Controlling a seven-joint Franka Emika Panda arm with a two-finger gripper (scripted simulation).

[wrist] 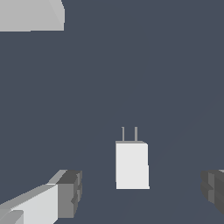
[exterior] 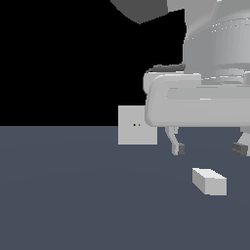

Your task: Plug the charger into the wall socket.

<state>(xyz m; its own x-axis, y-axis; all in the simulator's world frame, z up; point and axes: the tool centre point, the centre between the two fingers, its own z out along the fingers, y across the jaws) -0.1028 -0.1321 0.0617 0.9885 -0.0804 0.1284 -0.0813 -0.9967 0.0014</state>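
My end effector (exterior: pixel 208 149) hung above the dark blue-grey bench (exterior: pixel 73 195), its two fingers spread wide apart and holding nothing. The dark pads (exterior: pixel 181 149) at the fingertips stood clear of the surface, and no object sat between them.

The charger (exterior: pixel 209 180), a small light grey-white block, lay flat on the bench just below and between my fingers in the exterior view, untouched. Seen from the wrist view, the charger (wrist: pixel 131 165) showed two thin prongs (wrist: pixel 129 133) jutting from one short end, with my finger pads (wrist: pixel 70 193) standing off to either side of it and well clear of its faces.

The wall socket (exterior: pixel 132 125), a flat light grey square plate, stood upright farther back on the bench, toward the exterior view's left of the charger and apart from it. Two tiny holes (exterior: pixel 136 125) marked its middle. My hand's casing overlapped its upper corner in that view. No container appeared anywhere on the bench.
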